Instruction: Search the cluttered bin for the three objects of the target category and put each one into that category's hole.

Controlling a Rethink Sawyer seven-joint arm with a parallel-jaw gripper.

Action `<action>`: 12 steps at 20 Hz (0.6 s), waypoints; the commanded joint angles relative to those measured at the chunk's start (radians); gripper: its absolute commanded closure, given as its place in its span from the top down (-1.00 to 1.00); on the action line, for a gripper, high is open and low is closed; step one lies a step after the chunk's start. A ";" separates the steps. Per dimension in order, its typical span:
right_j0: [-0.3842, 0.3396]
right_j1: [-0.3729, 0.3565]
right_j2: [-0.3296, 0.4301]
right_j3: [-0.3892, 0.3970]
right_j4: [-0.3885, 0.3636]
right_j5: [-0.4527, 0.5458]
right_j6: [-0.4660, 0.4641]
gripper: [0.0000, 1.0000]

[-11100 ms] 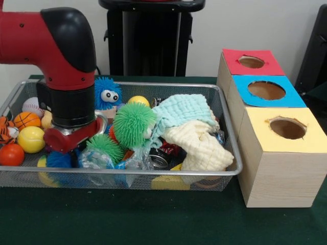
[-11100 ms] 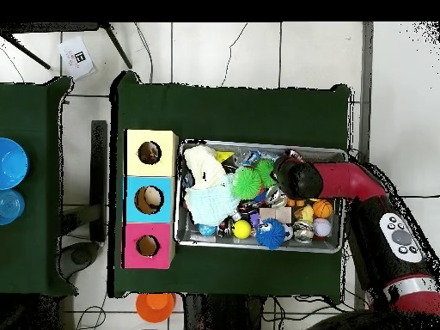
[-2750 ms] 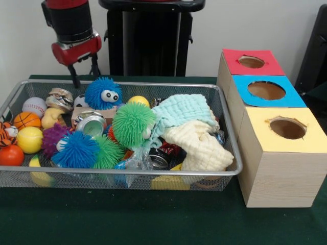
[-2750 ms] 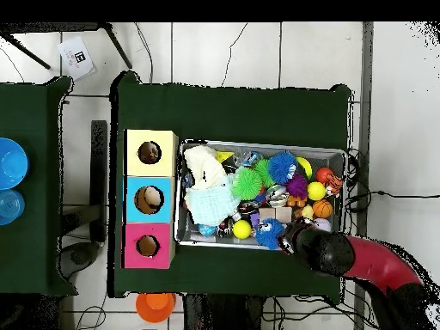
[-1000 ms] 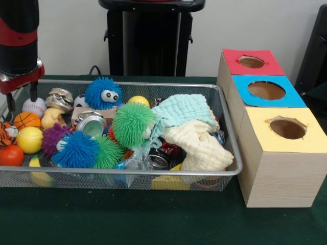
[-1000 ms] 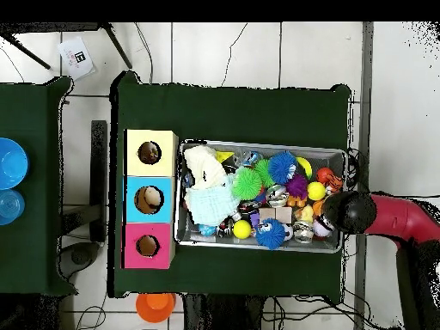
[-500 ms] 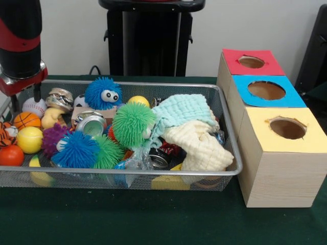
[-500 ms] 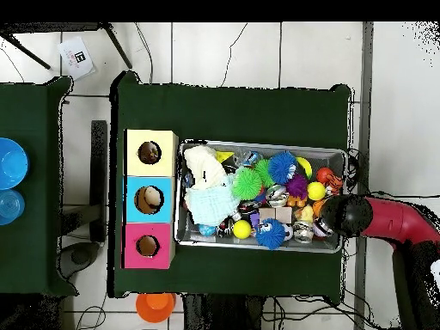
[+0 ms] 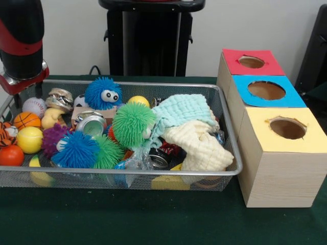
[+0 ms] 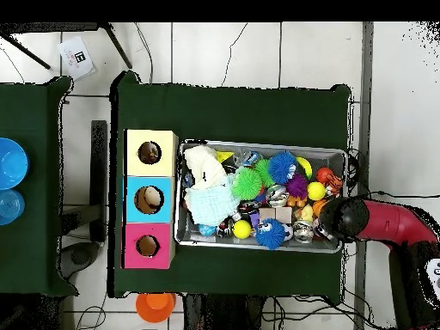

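Hovering at left edge of front view, gripper (image 9: 26,93) is spreading its jaws empty; baseball (image 9: 34,106) is lying just below-right, inside bin (image 9: 127,174).

Green-topped table (image 9: 153,219) on white tiled floor (image 10: 223,51), pale wall (image 9: 71,30).

lab | robot arm (image 9: 20,30) | sorting boxes (image 9: 276,127) | tiled floor (image 10: 258,51)
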 commanded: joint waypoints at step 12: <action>-0.029 0.127 0.042 -0.050 -0.016 0.026 -0.069 1.00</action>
